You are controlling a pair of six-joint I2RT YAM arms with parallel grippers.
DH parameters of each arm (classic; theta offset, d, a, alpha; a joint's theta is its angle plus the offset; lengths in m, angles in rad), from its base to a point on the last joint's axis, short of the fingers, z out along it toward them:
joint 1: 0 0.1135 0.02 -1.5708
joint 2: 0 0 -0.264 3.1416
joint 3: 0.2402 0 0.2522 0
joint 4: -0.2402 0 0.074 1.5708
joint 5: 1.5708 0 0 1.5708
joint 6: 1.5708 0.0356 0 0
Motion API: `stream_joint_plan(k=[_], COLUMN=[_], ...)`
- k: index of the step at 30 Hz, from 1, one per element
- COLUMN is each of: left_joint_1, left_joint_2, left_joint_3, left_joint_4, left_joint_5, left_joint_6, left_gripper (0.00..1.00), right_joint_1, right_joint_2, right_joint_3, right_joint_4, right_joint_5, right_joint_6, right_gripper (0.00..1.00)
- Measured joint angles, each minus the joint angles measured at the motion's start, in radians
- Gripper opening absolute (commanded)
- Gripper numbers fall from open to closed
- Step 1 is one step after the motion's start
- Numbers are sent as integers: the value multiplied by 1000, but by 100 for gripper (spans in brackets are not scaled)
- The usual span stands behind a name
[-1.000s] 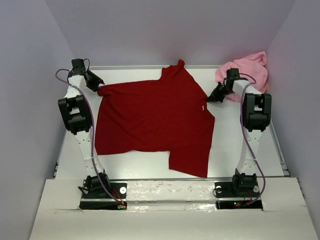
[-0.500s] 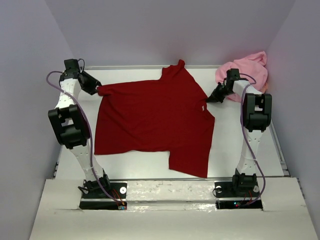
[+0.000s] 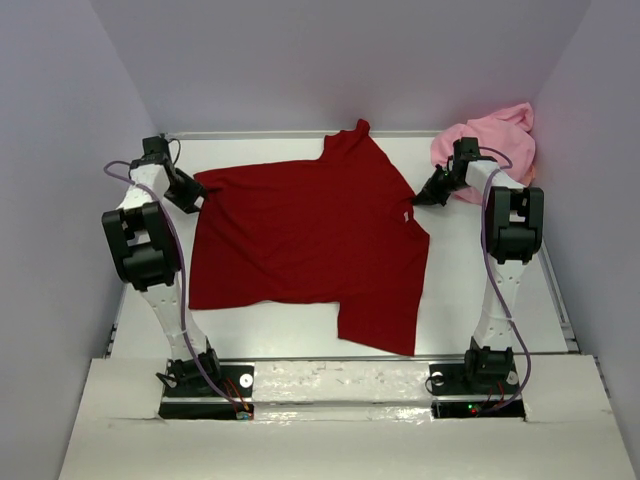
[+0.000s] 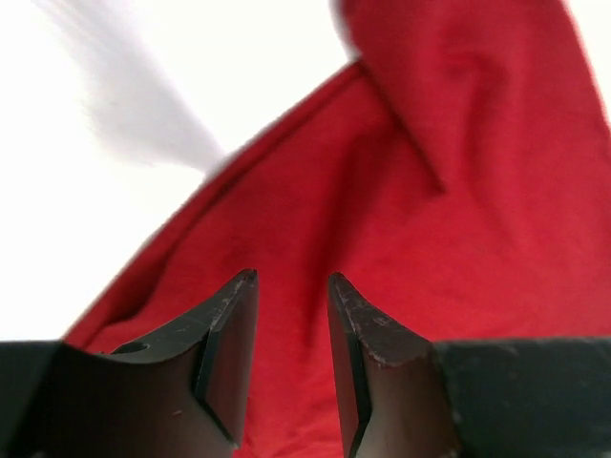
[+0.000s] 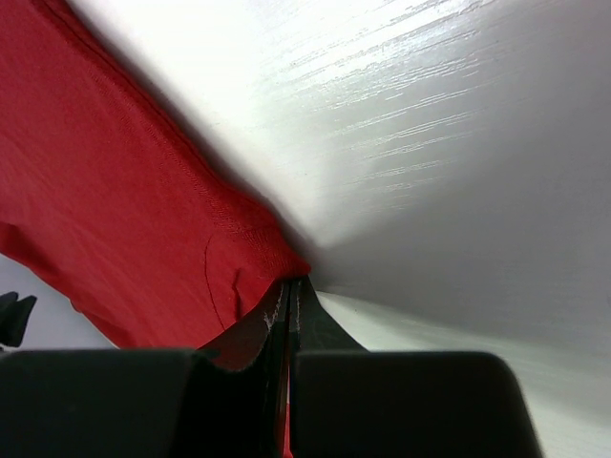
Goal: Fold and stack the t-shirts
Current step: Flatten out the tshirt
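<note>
Cloth edges matter here: the dark red t-shirt (image 3: 310, 240) lies spread mid-table, its collar edge pinched between the closed jaws of the right gripper (image 5: 289, 281). The left gripper (image 4: 291, 279) hangs over the bottom hem, jaws apart. The pink t-shirt (image 3: 495, 135) sits bunched in the far right corner. Bare table (image 3: 460, 300) shows on the right.

Rumpled dark red t-shirt (image 4: 458, 219) on white table (image 4: 124, 181), jaws parted over its cloth
</note>
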Motion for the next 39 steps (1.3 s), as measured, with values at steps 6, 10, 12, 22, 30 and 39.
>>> stream_joint_plan(k=[6, 10, 12, 22, 30, 39], left_joint_1=[2, 3, 6, 35, 62, 56], left_joint_2=[71, 113, 124, 144, 122, 67], left_joint_3=[0, 2, 16, 28, -42, -115], left_joint_4=[-33, -40, -53, -46, 28, -26], left_joint_5=[-36, -45, -45, -18, 72, 82], left_joint_6=[10, 5, 4, -8, -43, -35], left_gripper=[45, 46, 46, 0, 0, 0], right_joint_1=[0, 0, 0, 0, 0, 0], right_joint_2=[0, 0, 0, 0, 0, 0], right_joint_3=[0, 0, 0, 0, 0, 0], right_joint_4=[0, 0, 0, 1, 1, 1], right_joint_5=[-2, -2, -2, -3, -5, -6], right_joint_6=[-2, -3, -3, -3, -3, -2], right_gripper=[0, 0, 0, 0, 0, 0])
